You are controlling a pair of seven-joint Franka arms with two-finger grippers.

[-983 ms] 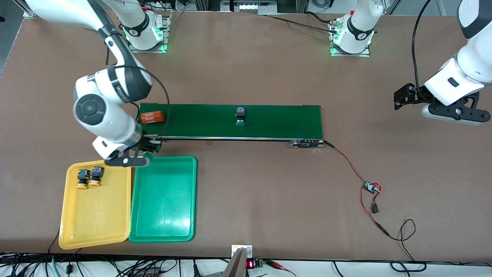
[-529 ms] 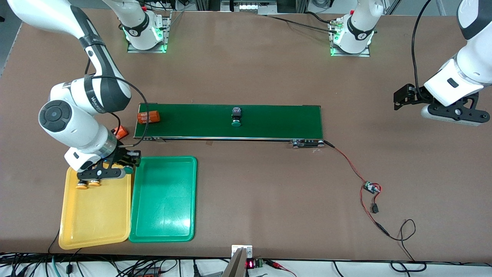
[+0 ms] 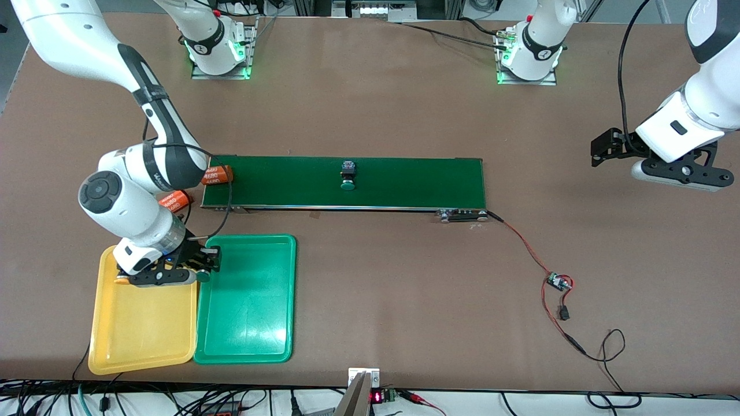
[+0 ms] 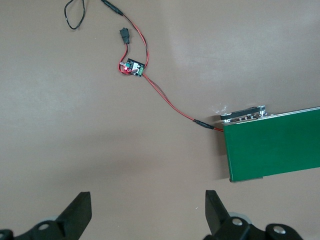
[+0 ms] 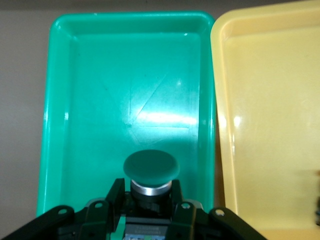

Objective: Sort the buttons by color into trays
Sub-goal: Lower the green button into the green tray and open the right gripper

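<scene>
your right tool (image 3: 196, 271) hangs over the edge where the yellow tray (image 3: 144, 335) and the green tray (image 3: 248, 323) meet, at the trays' end nearest the conveyor belt (image 3: 404, 182). it is clamped on a green-capped button (image 5: 151, 172): in the right wrist view the cap sticks out past the fingers, above the green tray's floor close to the wall it shares with the yellow tray.

a second green-capped button (image 3: 347, 176) lies on the belt about midway along it. the yellow-capped ones are mostly hidden under the right arm; only a sliver of orange shows on the yellow tray.

judge the button as light, stiff and hard-shelled. the domed cap looks smooth and likely slippery, so the squared black body under it is the place to hold, which is where the fingers sit now. it should survive a short drop, though it may roll on its cap.

your left tool (image 3: 613, 151) waits over bare desk (image 3: 370, 300) past the belt's end, its fingers (image 4: 80, 215) spread apart and empty.

two orange 4680 cylinders (image 3: 217, 174) sit by the belt's other end.
</scene>
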